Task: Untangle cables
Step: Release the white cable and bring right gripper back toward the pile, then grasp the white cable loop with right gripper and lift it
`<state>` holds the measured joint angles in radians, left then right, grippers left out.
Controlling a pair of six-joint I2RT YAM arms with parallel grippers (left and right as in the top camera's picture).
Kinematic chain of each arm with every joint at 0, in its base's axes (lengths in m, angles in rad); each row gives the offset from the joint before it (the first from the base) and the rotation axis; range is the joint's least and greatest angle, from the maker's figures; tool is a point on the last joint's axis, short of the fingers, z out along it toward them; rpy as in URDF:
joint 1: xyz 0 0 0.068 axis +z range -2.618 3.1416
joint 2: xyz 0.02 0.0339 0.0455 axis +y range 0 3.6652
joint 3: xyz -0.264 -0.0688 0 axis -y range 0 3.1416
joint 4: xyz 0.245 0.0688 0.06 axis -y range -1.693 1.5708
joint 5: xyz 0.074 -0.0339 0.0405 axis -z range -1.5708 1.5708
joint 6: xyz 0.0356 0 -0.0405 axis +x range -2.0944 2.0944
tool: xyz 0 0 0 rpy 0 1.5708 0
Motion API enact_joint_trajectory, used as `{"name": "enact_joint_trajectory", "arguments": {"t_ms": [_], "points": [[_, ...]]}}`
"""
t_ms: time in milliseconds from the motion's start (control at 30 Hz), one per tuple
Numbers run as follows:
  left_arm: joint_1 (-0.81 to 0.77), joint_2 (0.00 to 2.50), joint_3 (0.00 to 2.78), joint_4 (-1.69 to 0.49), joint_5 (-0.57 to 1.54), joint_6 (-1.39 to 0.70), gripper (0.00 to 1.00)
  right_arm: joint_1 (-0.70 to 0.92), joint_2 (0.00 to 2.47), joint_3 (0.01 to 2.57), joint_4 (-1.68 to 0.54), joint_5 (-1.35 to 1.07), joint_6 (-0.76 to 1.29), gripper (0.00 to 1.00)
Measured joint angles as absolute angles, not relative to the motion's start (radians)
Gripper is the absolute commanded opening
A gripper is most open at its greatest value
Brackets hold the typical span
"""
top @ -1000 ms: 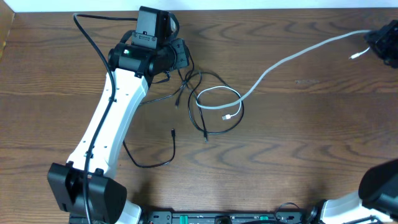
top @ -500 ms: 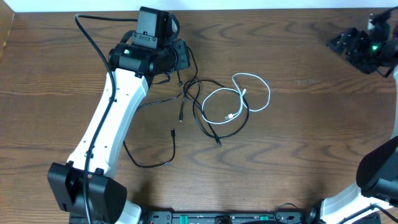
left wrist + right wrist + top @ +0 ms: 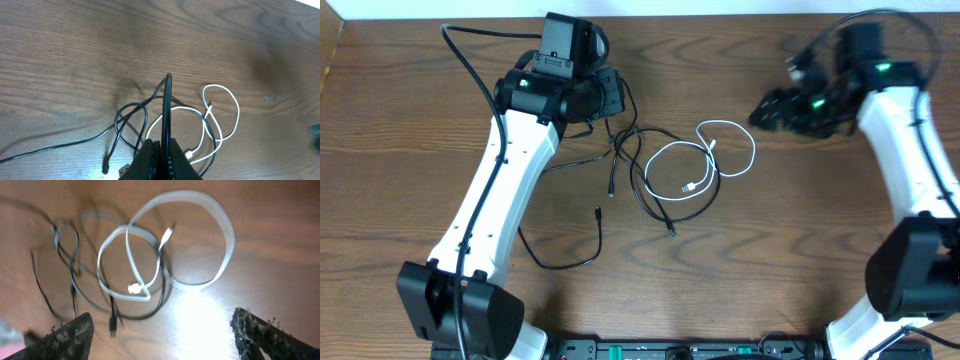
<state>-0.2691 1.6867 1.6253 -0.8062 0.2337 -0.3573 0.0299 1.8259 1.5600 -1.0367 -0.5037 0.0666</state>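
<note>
Lying in loose loops on the table (image 3: 440, 60) between the arms, the white cable (image 3: 753, 150) is crossed with the black cable (image 3: 612, 175); its coil is stretched roughly left to right. The right gripper (image 3: 765, 112) is held wide apart near the coil's right end, so it is judged the nearer. The left gripper (image 3: 608, 98) is pressed together on the black cable, which is shown clearly only by the left wrist view; overhead this grip is hidden.

Overhead cam looks straight down on the whole table (image 3: 800, 260), wrist cams peer in close from left and right, all sharing the tangled cables (image 3: 690, 187).
</note>
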Motion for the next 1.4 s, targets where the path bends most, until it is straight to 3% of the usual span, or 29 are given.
{"name": "enact_joint_trajectory", "arguments": {"t_ms": [167, 200, 433, 800, 833, 867, 900, 1233, 1400], "points": [[-0.269, 1.687, 1.625, -0.816, 0.234, -0.357, 0.07, 0.133, 1.826, 1.396, -0.867, -0.5, 0.095, 0.39], [-0.269, 1.687, 1.625, -0.817, 0.234, -0.357, 0.07, 0.146, 1.826, 1.373, -0.832, -0.5, 0.113, 0.36], [-0.269, 1.687, 1.625, -0.819, 0.234, -0.357, 0.08, 0.23, 1.826, 1.245, -0.622, -0.487, 0.181, 0.3], [-0.269, 1.687, 1.625, -0.819, 0.234, -0.357, 0.07, 0.279, 1.934, 1.222, -0.519, -0.474, 0.22, 0.27], [-0.269, 1.687, 1.625, -0.819, 0.234, -0.357, 0.07, 0.292, 1.943, 1.219, -0.507, -0.474, 0.221, 0.24], [-0.269, 1.687, 1.625, -0.819, 0.234, -0.357, 0.07, 0.305, 1.947, 1.216, -0.496, -0.474, 0.221, 0.08], [-0.269, 1.687, 1.625, -0.819, 0.233, -0.357, 0.07, 0.311, 1.947, 1.216, -0.491, -0.474, 0.224, 0.01], [-0.269, 1.687, 1.625, -0.819, 0.23, -0.335, 0.08, 0.334, 1.938, 1.216, -0.432, -0.477, 0.286, 0.01], [-0.269, 1.687, 1.625, -0.818, 0.229, -0.332, 0.08, 0.315, 1.822, 1.227, -0.426, -0.537, 0.34, 0.01]]}}
